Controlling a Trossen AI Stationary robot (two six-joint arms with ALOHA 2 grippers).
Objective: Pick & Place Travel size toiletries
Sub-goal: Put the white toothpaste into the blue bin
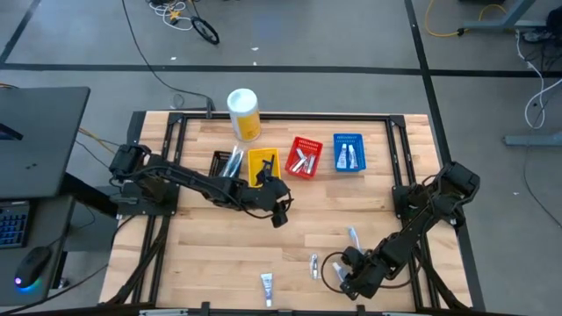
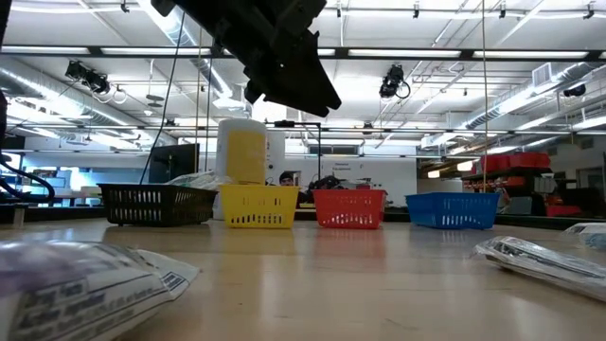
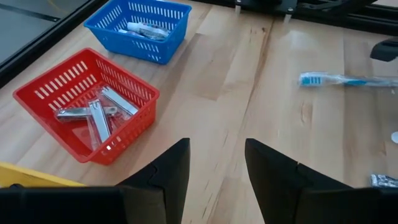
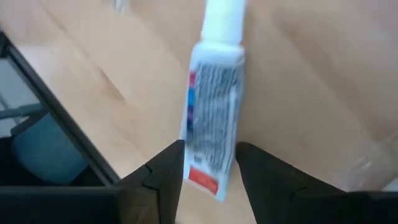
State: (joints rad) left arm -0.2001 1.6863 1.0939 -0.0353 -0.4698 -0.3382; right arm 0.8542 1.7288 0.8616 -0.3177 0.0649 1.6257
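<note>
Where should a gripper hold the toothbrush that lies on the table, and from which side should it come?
Probably from straight above, with the fingers across the thin handle near its middle. The toothbrush lies flat on the bare table, alone, so nothing blocks a descent. The handle is narrow and even; the bristle end is wider and would likely slip.

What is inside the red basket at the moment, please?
The red basket holds a few silvery metal items, lying crossed on its floor; they look like nail clippers. Anything beneath them is hidden. The open left gripper hovers nearby, empty.
</note>
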